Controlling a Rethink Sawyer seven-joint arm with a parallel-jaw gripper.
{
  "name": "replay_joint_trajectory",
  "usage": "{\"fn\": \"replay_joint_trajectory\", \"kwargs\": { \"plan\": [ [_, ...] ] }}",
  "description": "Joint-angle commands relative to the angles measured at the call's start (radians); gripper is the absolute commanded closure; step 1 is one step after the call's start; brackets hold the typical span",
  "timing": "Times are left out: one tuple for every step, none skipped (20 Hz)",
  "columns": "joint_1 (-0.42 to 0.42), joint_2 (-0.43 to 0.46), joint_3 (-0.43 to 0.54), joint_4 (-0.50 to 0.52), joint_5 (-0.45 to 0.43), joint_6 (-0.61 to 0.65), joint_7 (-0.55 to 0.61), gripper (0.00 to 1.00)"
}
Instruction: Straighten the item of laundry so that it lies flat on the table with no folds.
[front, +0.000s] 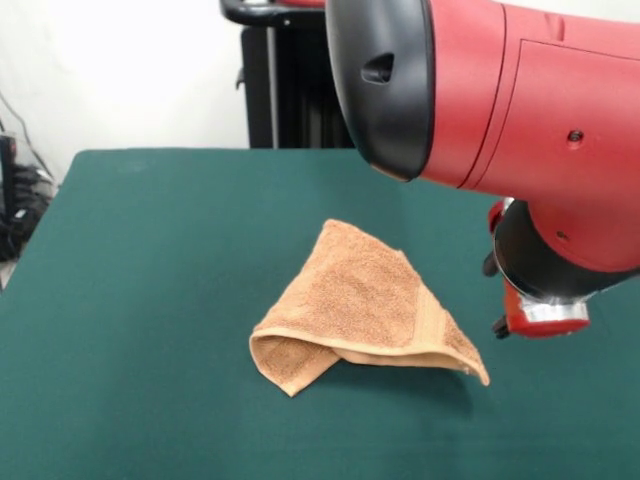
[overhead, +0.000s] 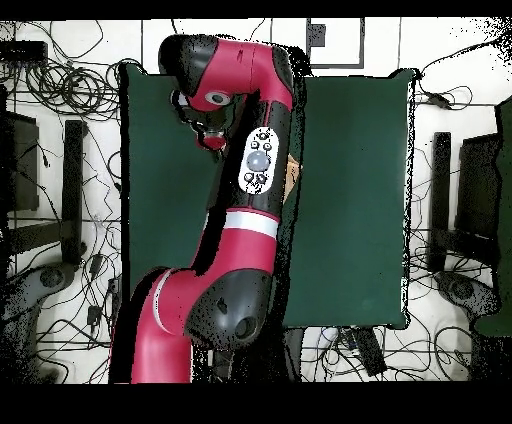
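Nearest in the front view: bare green table (front: 140, 400) across the whole lower edge, nothing lying on it there. Just beyond, a little right of centre, the towel (front: 365, 300), orange-tan terry, folded over on itself into a rough triangle. Long folded edge toward the near side, running from a rounded, doubled-under corner at the near left to a thin pointed corner at the near right. That right corner lifted slightly, with a dark shadow on the table beneath. Woven band (front: 432, 322) visible along the right slope of the triangle, close to the hem. Apex pointing to the far side. Clearly not flat: top layer draped over a lower layer, open pocket showing at the near left.

To the right of the towel, at about the same depth, the wrist end of the arm (front: 545, 270): black collar, red body, a silver ring at the bottom, hanging above the table and apart from the towel. Gripper itself not made out in either view; spread or pressed together, cannot tell.

Farther back and higher, the big red and black arm link (front: 480, 90) filling the upper right. Behind the table's far edge, a black stand (front: 285, 90) against a white wall.

From overhead, arm (overhead: 245, 170) lying across the table (overhead: 350, 200), covering nearly all of the towel (overhead: 292, 178); only a sliver of tan at the arm's right side, around the table's middle.
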Motion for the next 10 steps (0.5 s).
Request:
{"fn": "replay_joint_trajectory", "kwargs": {
  "plan": [
    [0.004, 0.066, -0.068, -0.015, 0.081, 0.017, 0.319, 0.00],
    [-0.001, 0.076, -0.080, -0.024, 0.089, 0.006, 0.317, 0.00],
    [-0.003, 0.084, -0.086, -0.026, 0.094, -0.008, 0.312, 0.00],
    [-0.005, 0.092, -0.093, -0.028, 0.099, -0.022, 0.308, 0.00],
    [-0.009, 0.097, -0.100, -0.031, 0.104, -0.028, 0.302, 0.00],
    [-0.014, 0.102, -0.108, -0.033, 0.109, -0.034, 0.297, 0.00],
    [-0.017, 0.104, -0.114, -0.034, 0.114, -0.038, 0.291, 0.00],
    [-0.015, 0.101, -0.122, -0.036, 0.124, -0.032, 0.294, 0.00],
    [-0.016, 0.102, -0.127, -0.035, 0.128, -0.035, 0.291, 0.00],
    [-0.013, 0.101, -0.130, -0.033, 0.134, -0.036, 0.293, 0.00]
  ]
}}
